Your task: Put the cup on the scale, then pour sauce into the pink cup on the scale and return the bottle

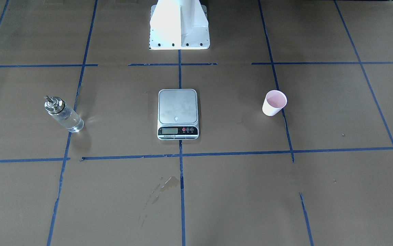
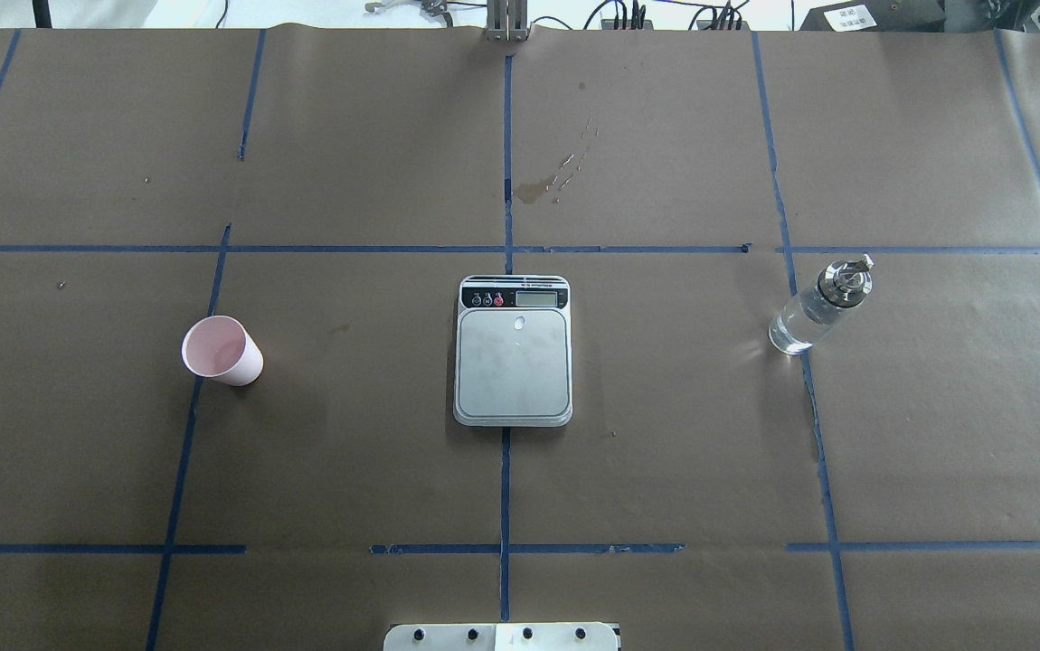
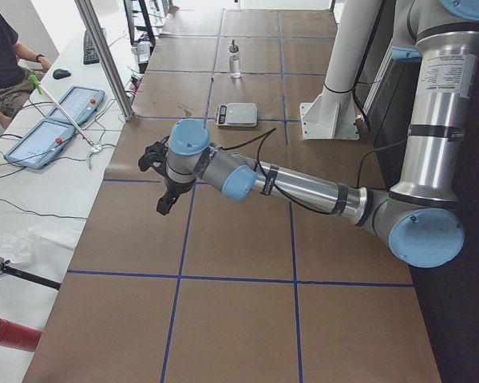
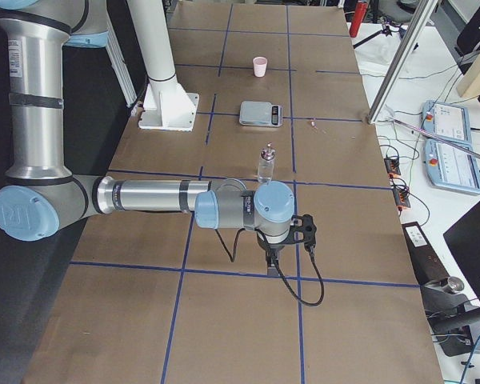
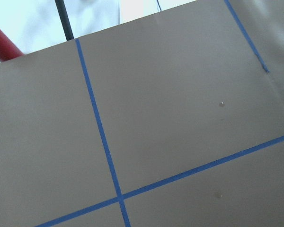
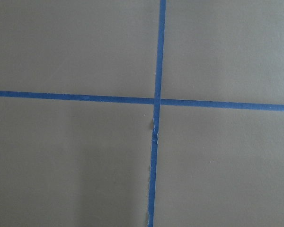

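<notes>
The pink cup (image 2: pixel 222 351) stands upright on the brown paper on my left side, but on the right in the front view (image 1: pixel 274 103). The scale (image 2: pixel 513 351) lies at the table's middle with a bare platform. The bottle (image 2: pixel 818 306) of clear sauce stands upright on my right side, but on the left in the front view (image 1: pixel 63 113). My left gripper (image 3: pixel 164 199) shows only in the left side view, hanging over the table far from the cup; it is open. My right gripper (image 4: pixel 270 256) shows only in the right side view, nearer the camera than the bottle; it is open.
Blue tape lines grid the brown paper. A dried spill stain (image 2: pixel 545 185) lies beyond the scale. The robot's white base (image 1: pixel 179 25) stands behind the scale. Tablets (image 3: pixel 60 120) and cables lie on a side desk, where a person sits.
</notes>
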Motion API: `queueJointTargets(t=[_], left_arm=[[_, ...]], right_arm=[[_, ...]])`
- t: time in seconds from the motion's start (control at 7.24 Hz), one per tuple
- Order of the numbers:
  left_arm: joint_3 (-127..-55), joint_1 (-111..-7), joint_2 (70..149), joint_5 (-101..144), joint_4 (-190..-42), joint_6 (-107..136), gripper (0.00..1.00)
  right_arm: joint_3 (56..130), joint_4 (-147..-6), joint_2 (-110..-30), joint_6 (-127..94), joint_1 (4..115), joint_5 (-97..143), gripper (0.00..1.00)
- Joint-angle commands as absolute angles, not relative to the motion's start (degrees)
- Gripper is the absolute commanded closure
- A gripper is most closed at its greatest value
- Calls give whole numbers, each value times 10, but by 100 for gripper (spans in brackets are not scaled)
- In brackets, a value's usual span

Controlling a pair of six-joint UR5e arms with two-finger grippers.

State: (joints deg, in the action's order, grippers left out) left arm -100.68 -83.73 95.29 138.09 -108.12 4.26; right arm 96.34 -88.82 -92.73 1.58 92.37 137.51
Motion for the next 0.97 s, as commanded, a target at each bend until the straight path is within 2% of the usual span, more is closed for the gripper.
queueJointTargets(t=[0.0,0.28,0.55,0.83], left_arm=[[-1054,-736,965,1385,-1085,223,0],[-1103,-630,968,1337,-1112,440,0],[-1102,-495,968,1192,-1145,673,0],[-1099,-455,951,1170,-1144,702,0]], right_arm=[[978,-885,-918,15,924,1375,0],[975,-843,-925,17,924,1375,0],[961,-803,-933,18,924,1373,0],[959,-802,-933,16,924,1375,0]])
